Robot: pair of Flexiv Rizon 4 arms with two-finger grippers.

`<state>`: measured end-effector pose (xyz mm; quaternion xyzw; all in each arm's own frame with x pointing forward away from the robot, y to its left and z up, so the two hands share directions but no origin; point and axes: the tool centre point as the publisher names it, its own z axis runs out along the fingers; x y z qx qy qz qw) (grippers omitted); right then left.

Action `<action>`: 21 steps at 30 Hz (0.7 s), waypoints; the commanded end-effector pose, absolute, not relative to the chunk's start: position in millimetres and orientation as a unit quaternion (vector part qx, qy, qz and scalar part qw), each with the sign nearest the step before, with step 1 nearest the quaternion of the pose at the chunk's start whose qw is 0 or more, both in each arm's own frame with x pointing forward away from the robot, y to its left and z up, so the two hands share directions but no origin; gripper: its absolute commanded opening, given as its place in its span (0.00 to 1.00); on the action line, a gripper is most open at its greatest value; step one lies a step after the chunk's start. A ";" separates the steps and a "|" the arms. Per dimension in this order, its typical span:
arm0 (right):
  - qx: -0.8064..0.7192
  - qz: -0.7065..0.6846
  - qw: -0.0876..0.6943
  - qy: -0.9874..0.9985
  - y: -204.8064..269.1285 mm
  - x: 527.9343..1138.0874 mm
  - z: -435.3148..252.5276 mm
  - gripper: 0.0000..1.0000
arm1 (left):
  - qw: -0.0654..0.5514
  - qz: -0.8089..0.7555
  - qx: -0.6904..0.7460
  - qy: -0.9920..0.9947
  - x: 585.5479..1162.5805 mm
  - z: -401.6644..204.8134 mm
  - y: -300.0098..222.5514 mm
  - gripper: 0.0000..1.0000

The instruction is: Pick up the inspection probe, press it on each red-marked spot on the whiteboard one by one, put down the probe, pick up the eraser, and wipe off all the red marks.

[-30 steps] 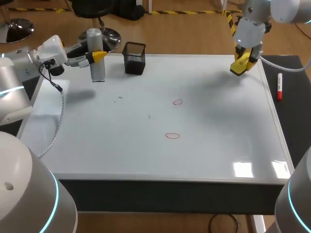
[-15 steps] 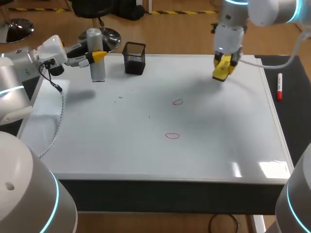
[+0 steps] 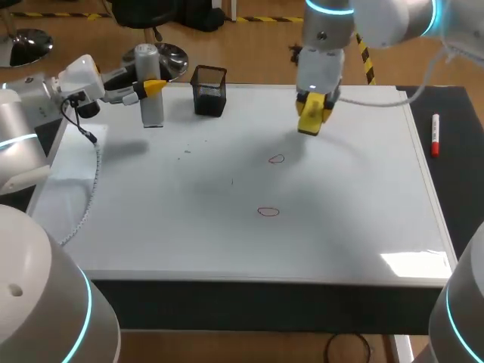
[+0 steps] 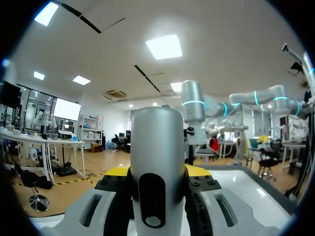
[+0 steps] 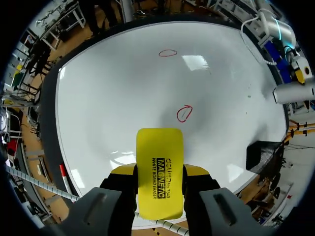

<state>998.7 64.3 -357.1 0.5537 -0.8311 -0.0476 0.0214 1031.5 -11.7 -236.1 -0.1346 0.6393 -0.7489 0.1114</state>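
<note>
The right gripper point(image 3: 311, 121) grips the yellow eraser point(image 5: 159, 167) near the far red mark point(image 3: 277, 159); both marks need wiping. The left gripper point(image 3: 151, 87) grips the inspection probe point(image 3: 152, 107).

The whiteboard point(image 3: 189, 234) is plain glossy white. Two thin red ovals are drawn on it, a far red mark point(image 3: 277, 159) and a near red mark point(image 3: 268, 212). The eraser point(image 5: 159, 169) is bright yellow with a block of black print. The inspection probe point(image 4: 156, 162) is matte silver-grey with a black slot. My left end effector point(image 3: 151, 88) and right end effector point(image 3: 311, 121) show yellow tips. The mesh pen holder point(image 3: 209, 91) is black, and the marker point(image 3: 435, 136) is red and white.
</note>
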 end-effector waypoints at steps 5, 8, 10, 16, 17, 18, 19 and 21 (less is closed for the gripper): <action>0.575 -0.046 0.005 -0.817 102.0 969.6 -365.8 0.00 | 0.114 -0.748 -0.136 0.639 1030.1 -234.7 -12.4 0.00; 0.578 -0.055 0.008 -0.814 112.3 960.4 -371.2 0.00 | 0.114 -0.748 -0.136 0.639 1030.1 -234.7 -12.4 0.00; 0.578 -0.055 0.011 -0.814 117.0 955.2 -375.4 0.00 | 0.114 -0.748 -0.136 0.639 1030.1 -234.7 -12.4 0.00; 0.584 -0.072 0.021 -0.808 129.3 944.2 -384.7 0.00 | 0.114 -0.748 -0.136 0.639 1030.1 -234.7 -12.4 0.00; 0.587 -0.074 0.022 -0.806 132.1 943.1 -385.8 0.00 | 0.114 -0.748 -0.136 0.639 1030.1 -234.7 -12.4 0.00; 0.588 -0.075 0.024 -0.805 134.7 942.4 -387.5 0.00 | 0.114 -0.748 -0.136 0.639 1030.1 -234.7 -12.4 0.00; 0.591 -0.075 0.025 -0.803 137.2 942.1 -389.1 0.00 | 0.114 -0.748 -0.136 0.639 1030.1 -234.7 -12.4 0.00; 0.593 -0.079 0.026 -0.801 141.4 942.5 -391.7 0.00 | 0.114 -0.748 -0.136 0.639 1030.1 -234.7 -12.4 0.00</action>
